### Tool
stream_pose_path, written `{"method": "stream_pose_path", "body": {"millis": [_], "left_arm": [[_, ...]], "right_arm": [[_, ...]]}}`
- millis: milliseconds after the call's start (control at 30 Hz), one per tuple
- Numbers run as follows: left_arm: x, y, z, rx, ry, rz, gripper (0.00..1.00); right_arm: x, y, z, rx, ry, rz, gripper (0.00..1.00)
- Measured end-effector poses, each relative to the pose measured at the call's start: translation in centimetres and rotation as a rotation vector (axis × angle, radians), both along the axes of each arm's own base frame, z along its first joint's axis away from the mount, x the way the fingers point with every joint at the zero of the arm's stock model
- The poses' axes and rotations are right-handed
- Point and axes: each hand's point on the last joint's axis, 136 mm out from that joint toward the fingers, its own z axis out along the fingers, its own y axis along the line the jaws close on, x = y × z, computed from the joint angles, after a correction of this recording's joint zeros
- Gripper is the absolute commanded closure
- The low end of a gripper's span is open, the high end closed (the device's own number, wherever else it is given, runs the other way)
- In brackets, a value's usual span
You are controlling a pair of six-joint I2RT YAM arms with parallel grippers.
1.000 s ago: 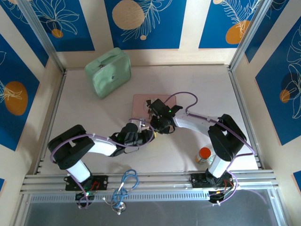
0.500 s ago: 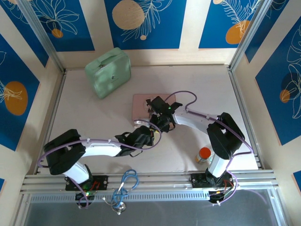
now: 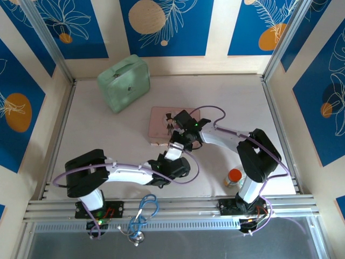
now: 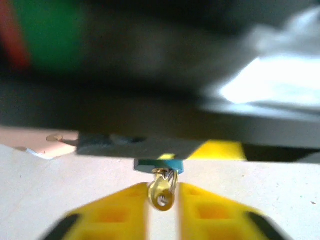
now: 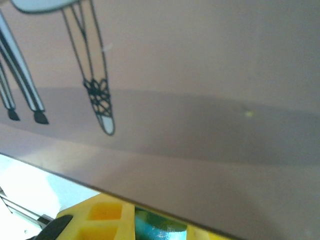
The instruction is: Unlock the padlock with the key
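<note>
The padlock (image 4: 159, 164) is near the middle of the surface (image 3: 108, 145), just off the near edge of the pink picture tin (image 3: 160, 123), where the two claws meet. In the left wrist view only its blue bit shows clearly, a flat band under a grey block. The rest of its body is too blurred to make out.

The key (image 4: 161, 192) hangs from the blue bit. Its rounded, pierced head faces the camera and its shaft goes up into the lock.

The left claw (image 4: 163, 187) is spread, with one yellow finger (image 4: 117, 212) on each side of the key head. Whether either finger touches the key cannot be told.

The right claw (image 5: 159, 223) comes in from the far side, over the pink tin. It is pinching the padlock, and in the right wrist view a blue-green piece sits tight between its yellow fingers (image 5: 102, 216). That view also shows the tin's lid close up, with thin drawn legs and shoes on plain pink.

A pale green tin case (image 3: 124, 83) lies near the far left corner of the surface, well apart from the claws. A small bottle with an orange cap (image 3: 233, 176) stands near the near right corner, just beside the right arm's base.
</note>
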Motion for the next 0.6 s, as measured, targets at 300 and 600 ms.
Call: {"method": "stream_pose_path", "body": {"millis": [300, 600], "left_arm": [[-1.4, 1.9, 7.0, -0.244, 0.06, 0.049, 0.44], [0.2, 9.9, 6.9, -0.425, 0.258, 0.262, 0.39]], "right_arm": [[0.0, 0.4, -0.1, -0.004, -0.025, 0.007, 1.0], [0.0, 0.2, -0.5, -0.044, -0.058, 0.006, 1.0]]}}
